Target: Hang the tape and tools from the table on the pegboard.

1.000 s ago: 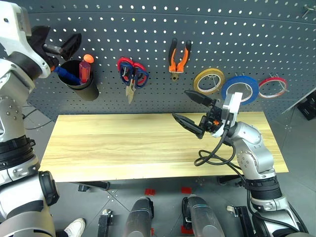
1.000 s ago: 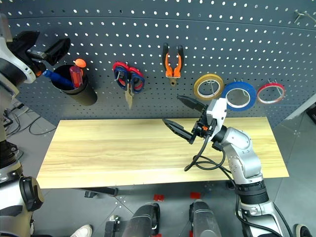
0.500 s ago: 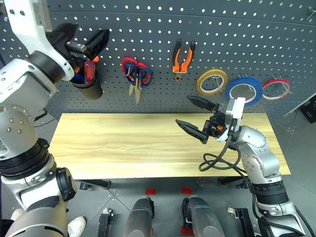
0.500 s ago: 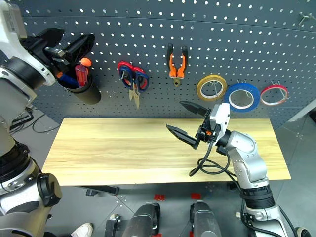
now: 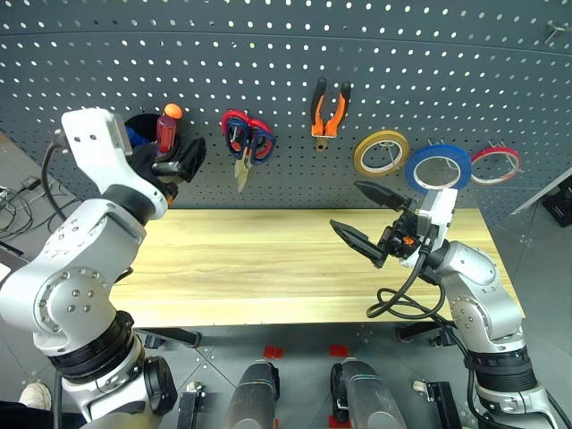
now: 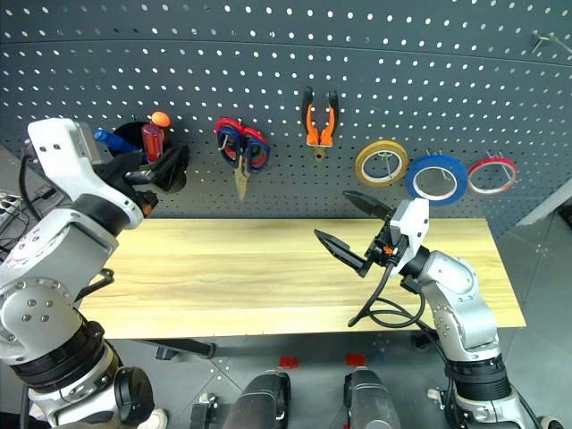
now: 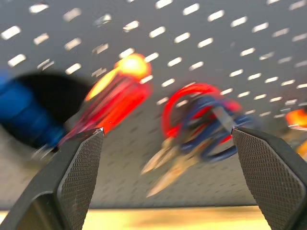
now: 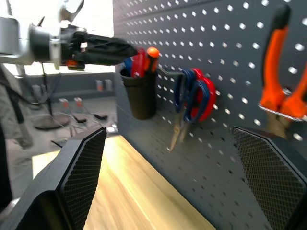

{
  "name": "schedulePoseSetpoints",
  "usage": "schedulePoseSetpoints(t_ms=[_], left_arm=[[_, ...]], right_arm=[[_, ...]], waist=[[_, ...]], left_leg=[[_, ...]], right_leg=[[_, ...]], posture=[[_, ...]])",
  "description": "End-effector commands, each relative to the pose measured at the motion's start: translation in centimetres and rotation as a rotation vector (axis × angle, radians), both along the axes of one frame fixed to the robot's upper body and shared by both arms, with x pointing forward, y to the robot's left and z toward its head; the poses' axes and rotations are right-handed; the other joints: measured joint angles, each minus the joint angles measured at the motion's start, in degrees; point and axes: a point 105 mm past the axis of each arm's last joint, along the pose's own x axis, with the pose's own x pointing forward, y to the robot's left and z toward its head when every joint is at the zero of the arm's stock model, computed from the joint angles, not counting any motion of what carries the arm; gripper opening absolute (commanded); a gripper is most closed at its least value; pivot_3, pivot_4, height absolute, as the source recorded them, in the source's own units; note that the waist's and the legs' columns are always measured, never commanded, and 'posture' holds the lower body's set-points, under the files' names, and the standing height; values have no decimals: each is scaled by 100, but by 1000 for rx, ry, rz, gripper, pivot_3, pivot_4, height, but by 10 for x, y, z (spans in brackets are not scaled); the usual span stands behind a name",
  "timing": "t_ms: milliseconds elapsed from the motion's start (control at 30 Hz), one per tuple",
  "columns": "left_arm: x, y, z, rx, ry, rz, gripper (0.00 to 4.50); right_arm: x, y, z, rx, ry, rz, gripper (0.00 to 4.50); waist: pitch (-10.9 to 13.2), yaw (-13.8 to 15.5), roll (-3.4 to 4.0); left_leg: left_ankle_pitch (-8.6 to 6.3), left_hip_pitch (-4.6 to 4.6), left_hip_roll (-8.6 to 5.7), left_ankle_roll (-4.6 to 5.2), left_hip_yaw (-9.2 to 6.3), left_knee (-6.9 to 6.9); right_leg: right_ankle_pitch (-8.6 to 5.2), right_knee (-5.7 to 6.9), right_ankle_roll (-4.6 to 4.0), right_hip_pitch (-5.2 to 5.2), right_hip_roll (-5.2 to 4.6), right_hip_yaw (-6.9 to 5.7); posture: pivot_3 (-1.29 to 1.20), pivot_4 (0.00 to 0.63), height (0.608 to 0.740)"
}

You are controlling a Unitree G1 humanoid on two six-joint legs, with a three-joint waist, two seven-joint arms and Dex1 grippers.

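**Ana:** Tape (image 5: 437, 166), the blue ring, hangs on the pegboard (image 5: 268, 63) between the yellow roll (image 5: 381, 152) and the thin red roll (image 5: 492, 160). The orange-handled pliers (image 5: 328, 105) hang further left, the blue-grey scissors (image 5: 251, 145) share a hook with a red-handled pair, and the screwdriver (image 5: 167, 127) stands in the black cup (image 6: 165, 170). The counter (image 5: 268, 268) carries nothing that she can see.

**Ben:** So he would judge the hanging as good as done. What is the step in hand?

**Ana:** Likely clearing away. The left gripper (image 5: 183, 161) sits just in front of the cup with its fingers spread and nothing between them. To do this well it should come straight off the board, keeping those fingers away from the screwdriver handle and the scissors beside it, so nothing gets knocked off a hook.

**Ben:** And the other arm?

**Ana:** The right gripper (image 5: 368, 218) hangs over the counter, fingers spread wide and empty. It need only stay clear of the rolls.

**Ben:** What can't be made out?

**Ana:** The left arm covers part of the cup, so how deep the screwdriver sits is hidden. The left wrist view is smeared, and which scissors lies in front is hard to tell. The hooks behind the rolls barely show.
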Motion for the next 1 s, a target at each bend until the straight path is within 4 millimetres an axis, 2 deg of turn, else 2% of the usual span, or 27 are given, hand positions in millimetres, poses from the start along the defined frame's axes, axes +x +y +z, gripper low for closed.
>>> schedulePoseSetpoints(t_ms=[33,200,400,500,700,800,1000], left_arm=[[-12,13,-11,-24,-16,102,4486],[-26,26,-53,-49,73,231,4486],[-50,51,-123,-52,240,365,4486],[-55,51,-145,-23,297,361,4486],[-54,43,-167,33,350,340,4486],[-51,39,-177,62,377,336,4486],[-50,26,-182,97,377,307,4486]], right_arm=[[3,-9,-3,-42,-20,-117,4500],[10,-20,-28,-88,42,-287,4500],[31,-46,-62,-120,165,-576,4500],[37,-55,-71,-115,202,-660,4500],[46,-65,-84,-87,242,-761,4500],[49,-63,-93,-79,278,-791,4500],[51,-61,-108,-82,335,-809,4500]], waist=[[-70,5,6],[-134,19,6],[-196,20,15],[-206,30,21],[-257,35,25],[-272,5,27],[-280,4,30]], left_leg=[[-1,2,-1,1,2,-3],[-3,10,-2,4,-1,-7],[-9,55,-2,13,20,-22],[-13,82,-2,21,25,-27],[-34,89,-3,56,39,-24],[-41,93,2,64,46,-27],[-49,92,3,74,56,-27]], right_leg=[[0,0,0,1,0,4],[-1,-17,-2,17,0,16],[-2,-42,-4,54,11,71],[-4,-54,-5,80,17,82],[-3,-55,-5,83,36,101],[-4,-58,-5,83,41,110],[-3,-69,-5,83,42,119]], posture=[[-58,182,740],[-59,182,740],[-70,182,740],[-78,181,740],[-86,174,740],[-89,172,740],[-87,176,740]])
